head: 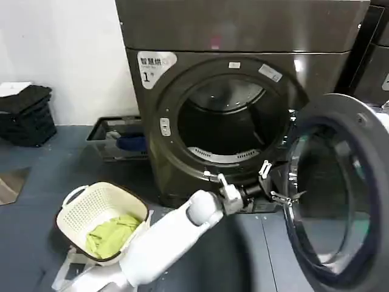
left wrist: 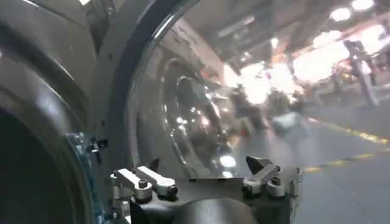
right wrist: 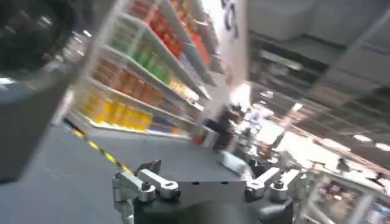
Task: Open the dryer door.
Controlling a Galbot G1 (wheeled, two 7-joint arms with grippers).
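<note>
Dryer [head: 182, 73]: large dark grey-brown front-loader, white "1" sticker [head: 153, 66] at its upper corner, round drum opening [head: 228, 121] fully exposed.

Dryer door [head: 340, 201]: swung wide open, standing on the right of the opening, dark grey inner side and tinted glass turned toward the camera. In the left wrist view the door [left wrist: 183, 115] sits directly ahead of the fingers, glass bulging toward them.

Left gripper [head: 271, 182]: arm reaches across from lower left, fingers spread apart, just beside the door's inner rim near the bottom of the opening; contact cannot be judged.

Right gripper [right wrist: 207, 182]: fingers spread, holding nothing, facing shelves of goods [right wrist: 140, 91].

Laundry basket [head: 79, 210]: on the floor left of the dryer, green cloth [head: 112, 234] inside.
</note>
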